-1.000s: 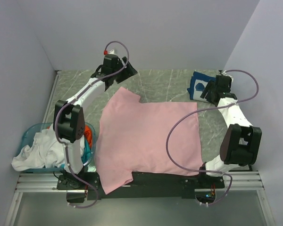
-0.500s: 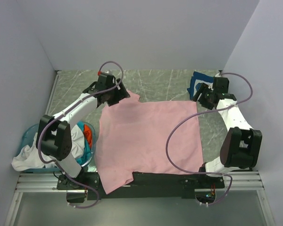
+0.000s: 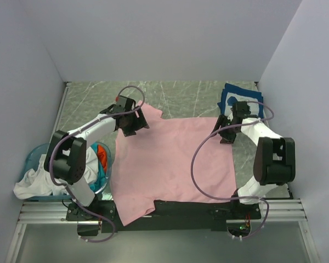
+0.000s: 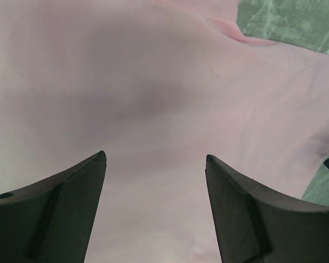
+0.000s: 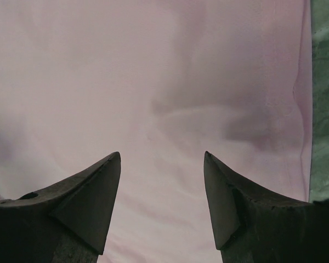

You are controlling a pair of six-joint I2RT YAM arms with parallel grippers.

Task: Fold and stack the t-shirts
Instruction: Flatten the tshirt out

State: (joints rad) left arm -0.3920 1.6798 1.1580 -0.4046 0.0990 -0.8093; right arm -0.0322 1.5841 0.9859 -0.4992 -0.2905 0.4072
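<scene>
Pink t-shirt (image 3: 172,164) spread flat over the middle of the bench (image 3: 192,96), seen from above and from both wrists. At the near edge one sleeve laps onto the dark rail between the arm bases. If the far side is lifted for a fold, this overhang may drag or catch there and pull the cloth askew. At the near left corner the blue basket (image 3: 33,159) holds a heap of further tees (white, teal and orange show), which lies clear of the work. The right arm's purple cable (image 3: 194,164) loops across the pink cloth, so a sweep of that arm could rake the fabric into wrinkles. Farther back, the left end effector (image 3: 132,123) sits low over the shirt's far left shoulder and the right end effector (image 3: 226,131) over its far right corner. In both wrist views the fingers stand well apart with only smooth pink cloth beneath and nothing held. The likely faults from here are a pinch that slides off the flat fabric, a grasp of one layer only, or unequal bites by the two arms, each giving a crooked fold. At the far right corner lies the folded navy t-shirt (image 3: 230,96), just beyond the right end effector. A wide reach there could snag it and disturb the stack.
</scene>
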